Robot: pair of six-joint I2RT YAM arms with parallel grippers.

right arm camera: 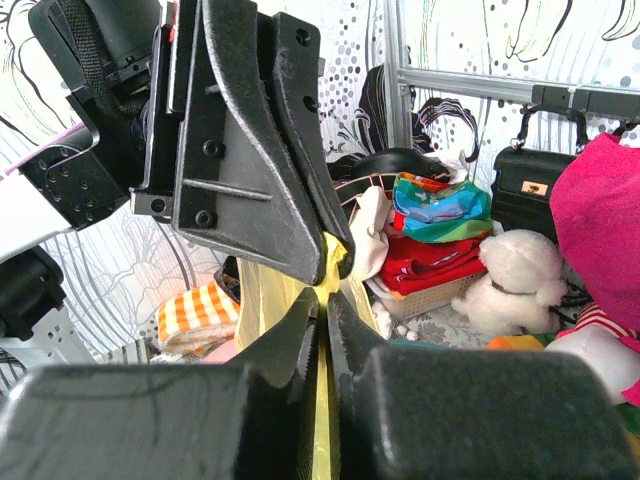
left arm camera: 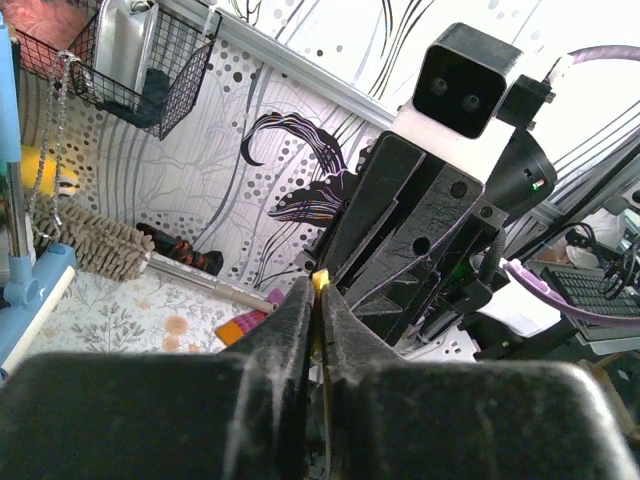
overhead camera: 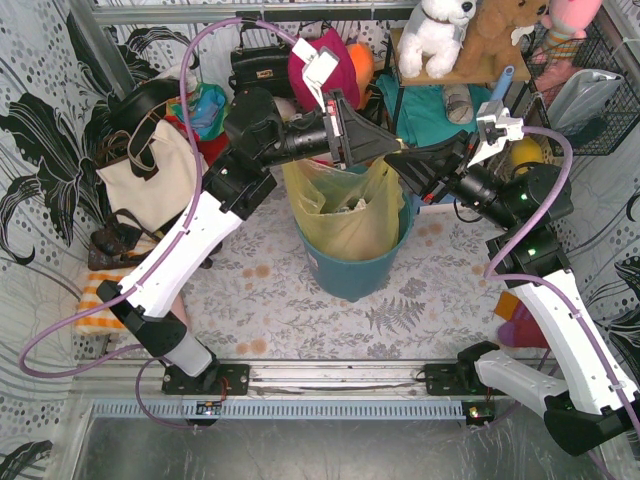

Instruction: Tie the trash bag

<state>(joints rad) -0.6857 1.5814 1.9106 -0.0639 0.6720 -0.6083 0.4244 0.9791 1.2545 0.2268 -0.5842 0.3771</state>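
**Floral tabletop: both pincers clamped on the bag's top edge**

At the centre, the left gripper (left arm camera: pixel 316 292) has its fingers pressed together, with a sliver of yellow plastic caught between the tips. The right gripper (right arm camera: pixel 322 303) is likewise closed on a yellow fold that runs down between its fingers. From above, the two noses meet tip to tip, touching or very nearly so, over the right side of the bag's mouth.

Below them hangs the trash bag (overhead camera: pixel 345 215). Its upper part is drawn up above the rim of the bin (overhead camera: pixel 350 275) it sits in, and crumpled white paper shows through near the top. The teal bin stands upright in the middle of the table (overhead camera: pixel 270 290), between the two arms.

Further out, a cream tote bag (overhead camera: pixel 150 175) with dark straps leans at the left edge. A black handbag (overhead camera: pixel 262 65) sits behind the left arm. Stuffed toys (overhead camera: pixel 435 35) rest on a shelf at the back right, beside a wire basket (overhead camera: pixel 590 90).
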